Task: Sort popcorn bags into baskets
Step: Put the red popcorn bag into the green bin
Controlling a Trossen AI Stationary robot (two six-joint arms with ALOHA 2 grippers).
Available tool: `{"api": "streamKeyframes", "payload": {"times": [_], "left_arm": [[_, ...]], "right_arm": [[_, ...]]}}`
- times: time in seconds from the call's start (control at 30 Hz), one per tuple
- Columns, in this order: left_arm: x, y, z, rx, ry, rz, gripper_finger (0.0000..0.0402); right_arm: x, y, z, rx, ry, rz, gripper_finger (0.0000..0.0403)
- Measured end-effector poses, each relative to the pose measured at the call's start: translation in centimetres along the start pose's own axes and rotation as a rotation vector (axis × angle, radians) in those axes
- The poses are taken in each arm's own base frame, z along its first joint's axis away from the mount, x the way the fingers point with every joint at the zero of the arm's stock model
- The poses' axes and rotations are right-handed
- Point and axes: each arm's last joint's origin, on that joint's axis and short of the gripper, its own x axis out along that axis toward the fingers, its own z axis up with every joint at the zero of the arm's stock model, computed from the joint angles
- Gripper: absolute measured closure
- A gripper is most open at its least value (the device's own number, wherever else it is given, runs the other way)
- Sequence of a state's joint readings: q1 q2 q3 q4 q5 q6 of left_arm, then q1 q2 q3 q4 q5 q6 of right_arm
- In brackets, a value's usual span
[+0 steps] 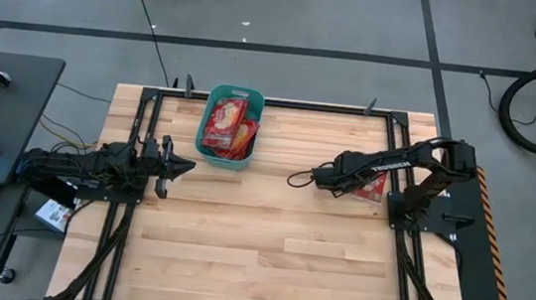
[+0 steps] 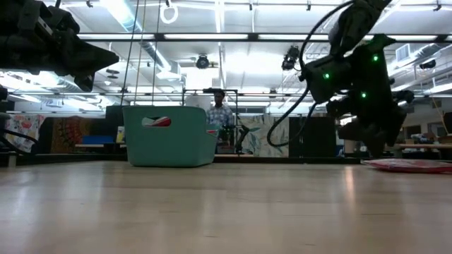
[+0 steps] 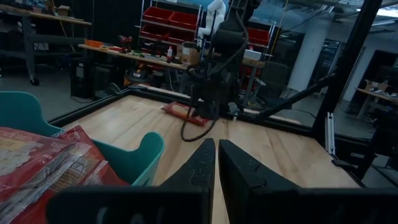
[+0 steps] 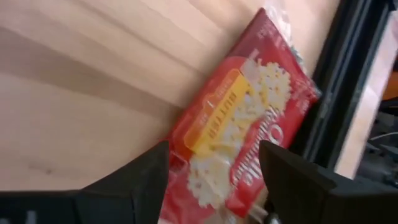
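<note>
1. The sorting looks mostly done. The teal basket (image 1: 204,133), standing at the far side of the counter (image 1: 259,239) left of centre, already holds several red popcorn bags (image 1: 223,125), stacked and leaning against each other; how many cannot be counted.

2. Only one loose popcorn bag (image 4: 249,130) is visible outside the basket. It lies flat on the counter near the right edge, close to the dark frame rail.

3. The right pincer (image 4: 214,168) hovers directly over that bag with its fingers spread to either side of it, not yet closed on anything. Judging by this, the step in hand is picking up the last bag; carrying it left to the basket remains.

4. The left pincer (image 3: 216,171) waits at the left side of the counter, just beside the basket's near left corner, with its fingers pressed together and holding nothing.

5. Materials: the bags are flat, glossy red film with a cream-yellow popcorn picture and white print, likely slippery and thin to grasp off a flat surface. The basket is smooth plastic with rounded corners and a thick rim. The counter is pale wooden planking with a fine grain.
</note>
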State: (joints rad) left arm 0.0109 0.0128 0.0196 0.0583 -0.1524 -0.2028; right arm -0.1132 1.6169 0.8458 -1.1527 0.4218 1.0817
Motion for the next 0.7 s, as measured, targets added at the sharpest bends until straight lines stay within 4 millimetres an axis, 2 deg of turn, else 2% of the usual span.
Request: {"api": "streamKeyframes", "payload": {"times": [0.3,0.47,0.57,0.7], "left_arm": [[0.0,0.0,0.0,0.003,-0.002,0.0,0.0377],[0.0,0.0,0.0,0.003,-0.002,-0.001,0.0377],[0.0,0.0,0.0,0.003,-0.002,-0.001,0.0377],[0.0,0.0,0.0,0.003,-0.002,-0.001,0.0377]], "right_arm": [[2.5,-0.3,0.8,0.06,-0.006,0.038,0.0149],[3.6,-0.9,0.7,0.06,0.016,0.019,0.0164],[3.7,-0.8,0.6,0.034,0.015,0.025,0.0195],[3.7,-0.6,0.7,-0.001,0.024,0.063,0.027]]}}
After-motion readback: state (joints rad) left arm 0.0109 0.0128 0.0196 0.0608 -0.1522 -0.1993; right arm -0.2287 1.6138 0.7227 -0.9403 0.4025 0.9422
